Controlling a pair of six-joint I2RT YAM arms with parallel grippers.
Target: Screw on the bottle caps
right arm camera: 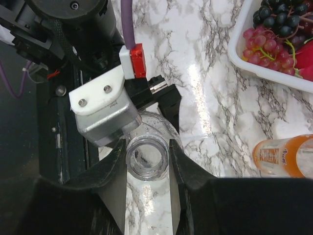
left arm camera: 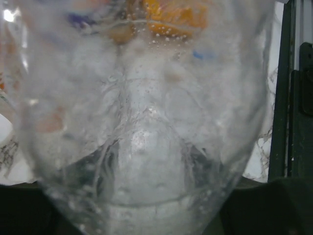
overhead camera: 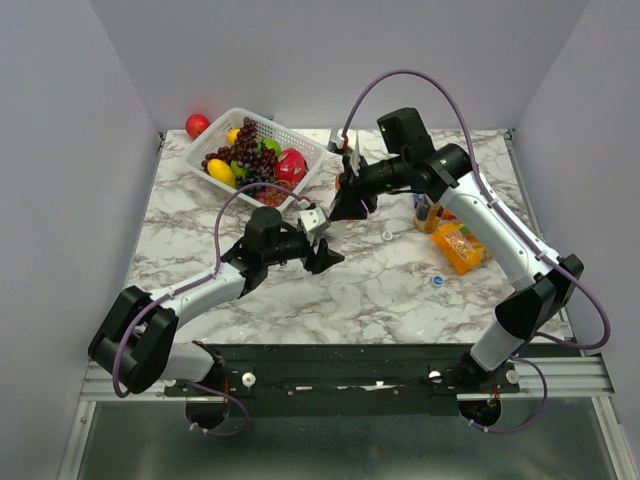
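My right gripper is clamped on the neck of the clear bottle, one finger pressed to each side just under the open rim. That leaves the mouth bare and reachable for a cap. My left gripper sits beyond my right fingertips, around the bottle's body, I judge to brace it against twisting. The body fills the space between those left fingers, but I cannot tell whether they press on it or stand just off it. The bottle's long axis runs from my right fingertips down toward the marble table, roughly upright and leaning a little, with the mouth pointing up at my right wrist. Neither pair of fingers holds a cap: a white cap and a blue cap lie on the table, well apart from both.
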